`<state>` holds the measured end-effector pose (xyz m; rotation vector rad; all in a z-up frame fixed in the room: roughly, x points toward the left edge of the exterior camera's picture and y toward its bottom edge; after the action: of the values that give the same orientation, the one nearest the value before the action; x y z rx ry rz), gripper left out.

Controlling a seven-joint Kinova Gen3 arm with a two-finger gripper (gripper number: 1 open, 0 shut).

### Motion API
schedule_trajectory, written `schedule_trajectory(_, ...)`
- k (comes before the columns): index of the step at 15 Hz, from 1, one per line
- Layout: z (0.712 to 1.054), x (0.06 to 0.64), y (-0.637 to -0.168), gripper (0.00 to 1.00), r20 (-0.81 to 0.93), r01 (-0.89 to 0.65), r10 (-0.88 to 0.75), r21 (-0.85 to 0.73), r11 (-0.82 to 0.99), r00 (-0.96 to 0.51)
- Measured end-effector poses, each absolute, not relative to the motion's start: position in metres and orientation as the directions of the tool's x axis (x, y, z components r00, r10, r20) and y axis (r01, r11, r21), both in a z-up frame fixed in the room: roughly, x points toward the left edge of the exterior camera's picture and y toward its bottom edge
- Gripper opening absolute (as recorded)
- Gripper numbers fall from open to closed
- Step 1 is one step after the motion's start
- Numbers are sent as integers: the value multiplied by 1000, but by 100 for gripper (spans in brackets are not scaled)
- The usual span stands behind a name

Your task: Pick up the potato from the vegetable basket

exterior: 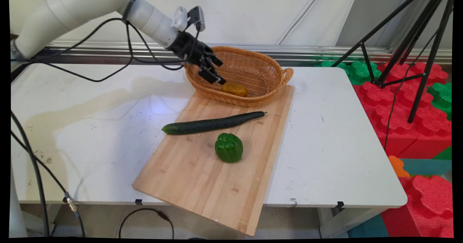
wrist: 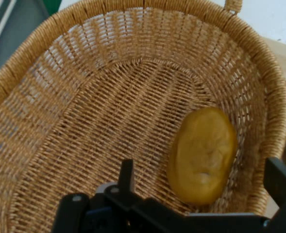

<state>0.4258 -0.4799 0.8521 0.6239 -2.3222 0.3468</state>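
When reading the main view, find the potato (exterior: 234, 89) on the floor of the basket (exterior: 253, 51), close to the near wall. Judge it settled there by its own weight, lying on its long side where the woven floor curves up into the wall. Confirm in the hand view: resting flat, touching the weave, not lifted.

Find the gripper (exterior: 217, 71) at 10 o'clock of the potato, reaching over the basket's left rim and angled down into the bowl. Read the fingers as spread wide and empty, gripping nothing. Note in the hand view one finger on either side of the potato's near end. Note that the lower fingertip does not touch the potato but only hangs just above it.

Note the basket standing on the far end of the board (exterior: 202, 178), at 12 o'clock of it, partly overhanging onto the table (exterior: 343, 145).

Find the cucumber (exterior: 213, 123) at 6 o'clock of the basket, lying across the board, its left tip over the board's edge. Find the pepper (exterior: 228, 148) at 6 o'clock of the cucumber, near it but apart, sitting upright on its base. Note the board set askew, its near corner jutting past the table edge.
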Motion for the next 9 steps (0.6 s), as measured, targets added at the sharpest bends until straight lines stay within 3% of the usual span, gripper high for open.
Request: schedule_trajectory(9,823,402,-515,100,648,-512,-381,-16,859,-659)
